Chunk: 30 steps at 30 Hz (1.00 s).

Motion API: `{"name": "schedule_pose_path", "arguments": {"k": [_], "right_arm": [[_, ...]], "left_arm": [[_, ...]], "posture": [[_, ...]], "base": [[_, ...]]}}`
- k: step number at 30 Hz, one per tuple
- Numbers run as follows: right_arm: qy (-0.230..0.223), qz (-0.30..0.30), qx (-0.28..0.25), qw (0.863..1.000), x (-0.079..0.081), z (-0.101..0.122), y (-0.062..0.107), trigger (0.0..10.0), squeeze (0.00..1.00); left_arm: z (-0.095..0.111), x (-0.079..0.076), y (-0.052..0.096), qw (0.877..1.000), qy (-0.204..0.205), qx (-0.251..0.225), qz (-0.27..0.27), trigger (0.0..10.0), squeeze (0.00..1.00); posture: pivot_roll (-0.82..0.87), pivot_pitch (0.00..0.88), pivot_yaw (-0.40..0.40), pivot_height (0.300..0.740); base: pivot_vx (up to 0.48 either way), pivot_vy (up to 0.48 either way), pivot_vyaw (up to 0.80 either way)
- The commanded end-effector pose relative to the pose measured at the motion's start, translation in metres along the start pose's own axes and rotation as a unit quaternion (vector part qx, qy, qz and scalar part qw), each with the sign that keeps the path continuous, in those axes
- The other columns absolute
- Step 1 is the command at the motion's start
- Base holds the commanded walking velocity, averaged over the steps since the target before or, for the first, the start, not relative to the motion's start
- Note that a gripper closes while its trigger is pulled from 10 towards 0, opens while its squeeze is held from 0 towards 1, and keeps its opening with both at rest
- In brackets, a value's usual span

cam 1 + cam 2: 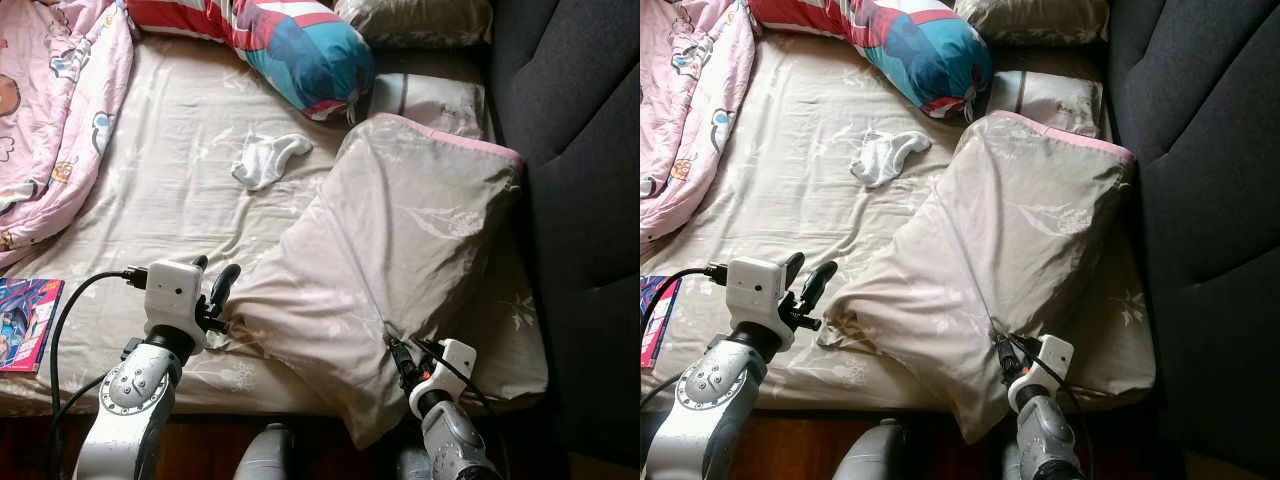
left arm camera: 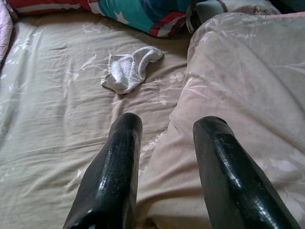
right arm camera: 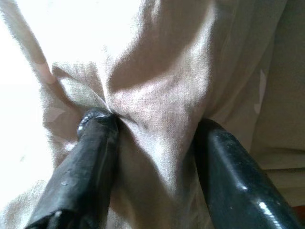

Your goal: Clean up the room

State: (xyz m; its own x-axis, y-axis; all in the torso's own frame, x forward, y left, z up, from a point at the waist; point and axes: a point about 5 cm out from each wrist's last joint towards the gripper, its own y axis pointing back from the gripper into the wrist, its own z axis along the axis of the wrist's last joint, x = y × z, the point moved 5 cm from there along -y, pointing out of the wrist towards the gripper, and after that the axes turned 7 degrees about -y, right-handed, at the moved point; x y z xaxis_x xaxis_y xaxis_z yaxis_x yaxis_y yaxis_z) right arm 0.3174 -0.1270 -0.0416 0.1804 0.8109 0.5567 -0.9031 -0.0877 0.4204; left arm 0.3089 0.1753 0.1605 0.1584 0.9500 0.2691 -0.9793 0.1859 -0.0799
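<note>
Right gripper (image 1: 402, 350), on an arm raised from the bed's near edge, has its open fingers around a fold of the beige pillowcase (image 1: 385, 250) at its lower corner; in the right wrist view the cloth is bunched between the two black fingers (image 3: 93, 157), which are apart around it. Left gripper (image 1: 213, 290), forearm angled upward, hovers over the pillowcase's left corner with fingers parted and holding nothing; the cloth edge lies between them in the left wrist view. The pillowcase lies slack across the beige bedsheet (image 1: 150, 200), its pink-trimmed top near the dark headboard (image 1: 570, 150). One white sock (image 1: 268, 158) lies left of the pillowcase. Beyond it: one striped bolster (image 1: 290, 40) and two pillows (image 1: 420, 20). One pink blanket (image 1: 50, 100) and one magazine (image 1: 25, 320) lie far left.
</note>
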Motion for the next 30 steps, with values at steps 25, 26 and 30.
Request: {"name": "schedule_pose_path", "arguments": {"k": [25,26,30], "right_arm": [[0.063,-0.085,-0.048,0.993,-0.032,0.044,-0.003,0.0,0.0],[0.066,-0.092,-0.061,0.992,-0.036,0.052,-0.003,0.0,0.0],[0.101,-0.122,-0.105,0.982,-0.052,0.081,0.002,0.0,0.0]], "left_arm": [[-0.018,-0.009,-0.032,1.0,0.012,-0.005,0.0,10.0,0.0],[-0.018,-0.01,-0.034,1.0,0.014,-0.006,0.0,10.0,0.0],[-0.02,-0.014,-0.039,1.0,0.023,-0.01,0.001,10.0,0.0]], "posture": [[0.07,0.187,0.041,0.74],[0.06,0.18,0.037,0.74],[0.03,0.161,0.028,0.74]], "base": [[0.0,0.0,0.0],[0.0,0.0,0.0],[0.0,0.0,0.0]]}}
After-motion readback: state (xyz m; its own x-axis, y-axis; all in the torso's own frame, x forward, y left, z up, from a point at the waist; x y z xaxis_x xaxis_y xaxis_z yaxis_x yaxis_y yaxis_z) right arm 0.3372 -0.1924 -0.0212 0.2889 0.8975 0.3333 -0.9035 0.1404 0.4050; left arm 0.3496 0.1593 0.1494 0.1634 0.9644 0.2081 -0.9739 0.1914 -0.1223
